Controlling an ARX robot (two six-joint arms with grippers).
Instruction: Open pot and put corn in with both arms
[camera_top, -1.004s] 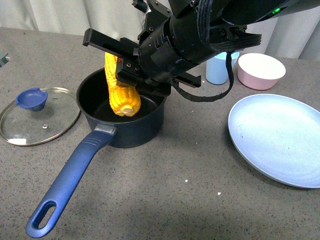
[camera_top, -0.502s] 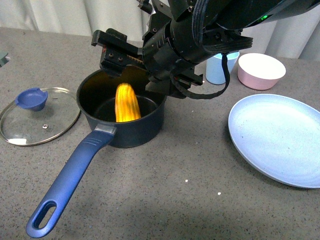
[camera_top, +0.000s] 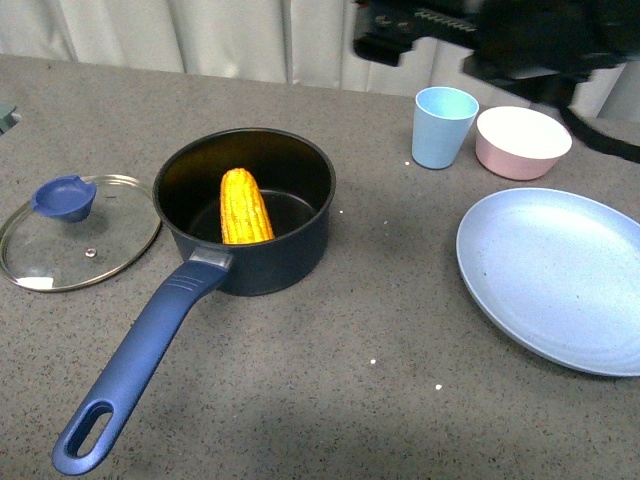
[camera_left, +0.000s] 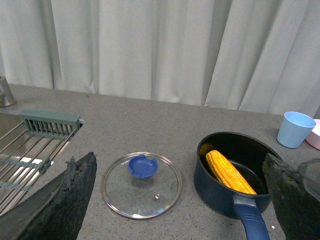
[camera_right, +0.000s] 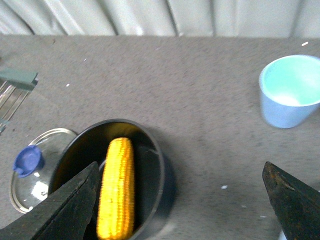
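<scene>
The corn was seen lying inside the pot, propped on a slant: its tapered tip rested high against the pot wall toward 12 o'clock in the front view, its blunt end low near the handle side at 6 o'clock, the long axis running almost straight away from the camera with a slight lean. The pot's long blue handle was pointed toward 7 o'clock, its loop hole at the near end. The glass lid was laid flat on the grey counter at the pot's 9 o'clock, just beside the pot, blue knob up.

The right gripper was held high above the counter at the pot's 1 o'clock, well apart from it, blurred in the front view; its fingers were spread wide and empty in the right wrist view. The left gripper was likewise spread, its fingers framing lid and pot, nothing between them.

A light blue cup, a pink bowl and a pale blue plate were set at the pot's 2 to 3 o'clock.
</scene>
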